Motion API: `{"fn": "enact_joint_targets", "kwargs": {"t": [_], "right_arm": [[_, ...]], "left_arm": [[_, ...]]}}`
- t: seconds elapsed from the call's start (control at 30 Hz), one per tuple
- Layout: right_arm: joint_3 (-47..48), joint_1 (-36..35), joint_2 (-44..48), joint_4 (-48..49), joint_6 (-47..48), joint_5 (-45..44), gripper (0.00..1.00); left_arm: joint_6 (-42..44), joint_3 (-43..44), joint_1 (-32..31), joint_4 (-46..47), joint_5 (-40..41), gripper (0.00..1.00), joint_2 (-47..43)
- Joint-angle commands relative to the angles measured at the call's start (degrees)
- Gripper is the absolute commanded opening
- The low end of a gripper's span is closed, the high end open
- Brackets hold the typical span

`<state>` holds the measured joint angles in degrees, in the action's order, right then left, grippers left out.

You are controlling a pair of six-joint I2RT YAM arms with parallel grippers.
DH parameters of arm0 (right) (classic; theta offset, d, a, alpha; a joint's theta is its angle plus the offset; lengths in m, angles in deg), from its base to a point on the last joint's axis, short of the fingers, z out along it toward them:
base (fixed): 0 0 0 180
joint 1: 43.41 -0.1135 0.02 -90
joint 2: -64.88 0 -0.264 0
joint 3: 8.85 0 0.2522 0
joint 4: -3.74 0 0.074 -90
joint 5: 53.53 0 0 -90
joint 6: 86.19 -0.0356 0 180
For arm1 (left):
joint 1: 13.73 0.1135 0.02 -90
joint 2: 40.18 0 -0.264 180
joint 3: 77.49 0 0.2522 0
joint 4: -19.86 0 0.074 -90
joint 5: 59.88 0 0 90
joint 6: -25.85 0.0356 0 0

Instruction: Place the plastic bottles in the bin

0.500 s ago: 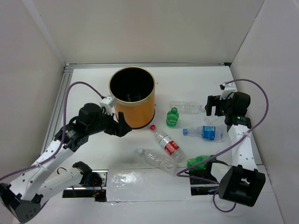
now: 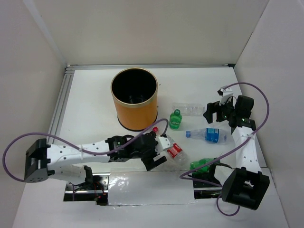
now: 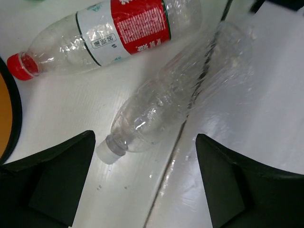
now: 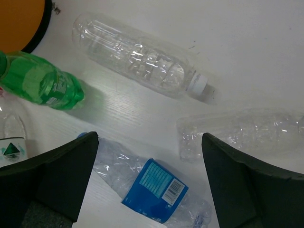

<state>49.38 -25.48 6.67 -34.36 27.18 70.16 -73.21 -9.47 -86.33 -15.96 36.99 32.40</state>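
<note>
Room: pale, plain wall panels (image 2: 152, 28) close in the table on the left, far and right sides.
Surface: white table (image 2: 95, 95), matte. An aluminium rail (image 2: 61, 104) runs along its left and far edges. A glossy clear sheet (image 2: 142, 190) covers a strip at the near edge, and its seam shows in the left wrist view.
Bin (image 2: 137, 116): orange, black inside, upright, left of centre towards the far edge.
Red-label bottle (image 2: 173, 151): lies on its side in the middle of the table, red cap towards the bin.
Clear bottle (image 3: 180, 95): lies on its side across the sheet's seam, just beside the red-label bottle.
Green bottle (image 2: 175, 119): just right of the bin's foot.
Blue-label bottle (image 2: 209, 135): lies on its side towards the right edge.
Far clear bottle (image 2: 190, 109): lies on its side, right of the green one.
Crushed clear bottle (image 4: 242, 130): lies near the far clear one. It is plain only in the right wrist view.
Second green bottle (image 2: 202, 165): near the right arm's base, partly hidden.
Left gripper (image 3: 145, 140): jaws spread wide, gripping nothing, with the clear bottle's capped end between the fingers in the wrist view. I cannot tell whether they touch it.
Right gripper (image 4: 149, 140): jaws spread wide, empty, above the bottles by the right edge.
Cables (image 2: 256, 95): purple loops along both arms.
</note>
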Motion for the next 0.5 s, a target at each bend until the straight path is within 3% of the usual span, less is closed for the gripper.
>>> {"fn": "enact_joint_targets", "kwargs": {"t": [0.0,0.17,0.33,0.47], "right_arm": [[1.1,0.3,-0.6,-2.6,3.1,2.9,0.96],[1.1,0.3,-0.6,-3.2,3.6,3.5,0.97],[1.1,0.3,-1.1,-3.7,3.6,6.0,0.97],[1.1,0.3,-2.2,-5.7,6.6,8.5,0.97]], "left_arm": [[12.5,-4.1,-0.3,9.5,-1.3,1.0,1.1],[19.9,-7.5,-0.3,18.1,-1.9,1.0,6.9],[21.1,-8.1,-0.3,24.5,-4.1,1.0,14.0],[19.4,-8.1,-0.3,26.4,-2.7,0.89,18.7]]}}
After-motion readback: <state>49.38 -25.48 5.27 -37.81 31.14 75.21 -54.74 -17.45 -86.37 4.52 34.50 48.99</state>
